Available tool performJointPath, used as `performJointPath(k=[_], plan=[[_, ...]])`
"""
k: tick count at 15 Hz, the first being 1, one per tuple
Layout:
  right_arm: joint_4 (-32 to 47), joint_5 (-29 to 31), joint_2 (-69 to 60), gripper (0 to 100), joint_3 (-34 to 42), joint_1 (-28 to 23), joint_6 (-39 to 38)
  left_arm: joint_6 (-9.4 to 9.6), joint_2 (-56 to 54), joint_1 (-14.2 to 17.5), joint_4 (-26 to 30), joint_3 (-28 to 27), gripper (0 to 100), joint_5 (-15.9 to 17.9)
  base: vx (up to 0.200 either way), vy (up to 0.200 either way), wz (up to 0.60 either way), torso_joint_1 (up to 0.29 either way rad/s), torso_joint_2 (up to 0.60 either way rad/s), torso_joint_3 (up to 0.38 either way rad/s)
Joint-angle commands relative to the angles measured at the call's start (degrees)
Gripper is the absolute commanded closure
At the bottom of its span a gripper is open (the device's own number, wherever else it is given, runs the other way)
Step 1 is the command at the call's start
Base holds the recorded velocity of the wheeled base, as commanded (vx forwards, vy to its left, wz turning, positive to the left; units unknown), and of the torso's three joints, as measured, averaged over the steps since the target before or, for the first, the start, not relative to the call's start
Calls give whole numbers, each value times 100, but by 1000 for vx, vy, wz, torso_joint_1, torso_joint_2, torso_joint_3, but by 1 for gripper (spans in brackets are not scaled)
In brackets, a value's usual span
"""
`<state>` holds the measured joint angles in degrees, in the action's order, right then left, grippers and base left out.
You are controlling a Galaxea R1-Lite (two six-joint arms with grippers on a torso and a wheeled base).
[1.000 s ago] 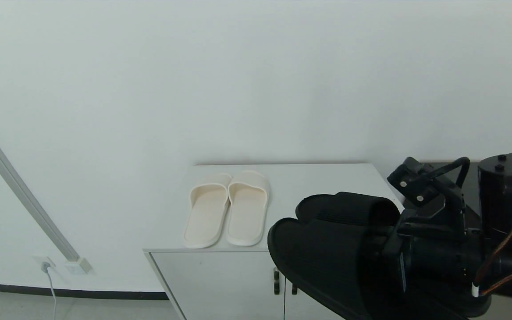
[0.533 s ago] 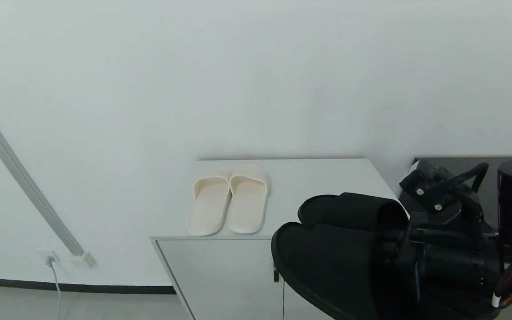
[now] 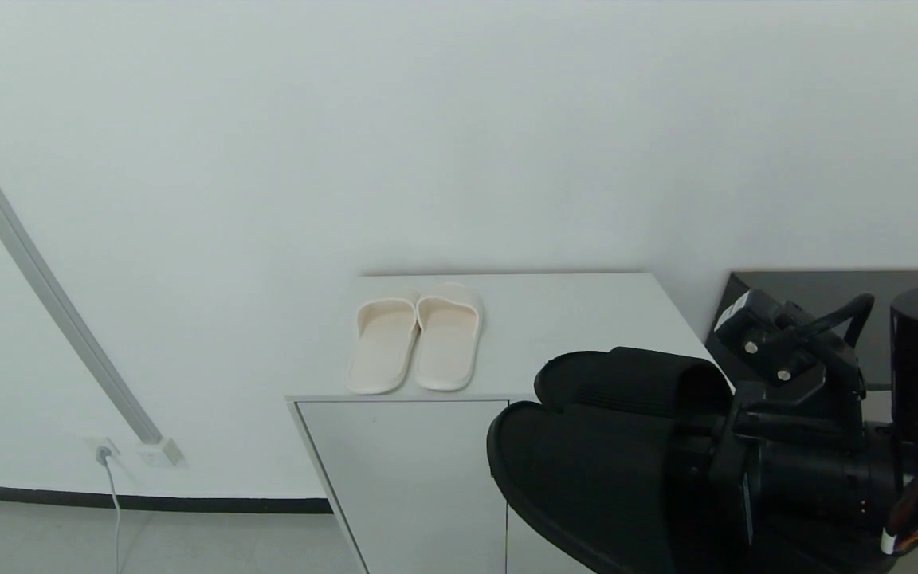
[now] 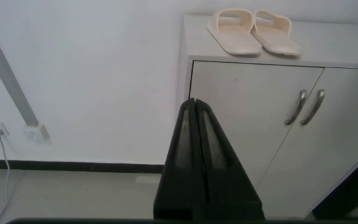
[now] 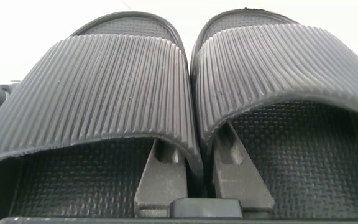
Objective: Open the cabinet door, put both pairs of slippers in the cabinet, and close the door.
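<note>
Your head camera has shifted over the last second: the whole scene slid and the cabinet (image 3: pixel 411 478) now looks a little farther off. Read that as the robot moving, not the things. The right gripper (image 5: pixel 199 177) has its jaws clamped on the adjoining inner walls of the black slippers (image 3: pixel 602 430), held up in front of the cabinet's right side. The cream slippers (image 3: pixel 417 339) lie side by side on the cabinet top. The left gripper (image 4: pixel 196 143) has its jaws closed on nothing and faces the doors (image 4: pixel 253 118). The handles (image 4: pixel 307 107) meet, so both doors are shut — opening likely comes next, and the left arm is free.
</note>
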<state>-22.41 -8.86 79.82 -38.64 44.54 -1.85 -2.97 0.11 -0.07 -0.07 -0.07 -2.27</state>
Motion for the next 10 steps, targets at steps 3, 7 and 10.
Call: performJointPath(k=[3,7,10], plan=[[-9,-10,68,100,32,2,1,-1,-2,-1,-1,-1,100,-2,0,0,0,0,0,0],[-9,-10,104,100,41,2,1,-10,-2,-1,-1,-1,100,-2,0,0,0,-18,41,26],[-9,-10,104,100,68,2,1,-10,-2,-1,-1,-1,100,-2,0,0,0,-149,359,202]])
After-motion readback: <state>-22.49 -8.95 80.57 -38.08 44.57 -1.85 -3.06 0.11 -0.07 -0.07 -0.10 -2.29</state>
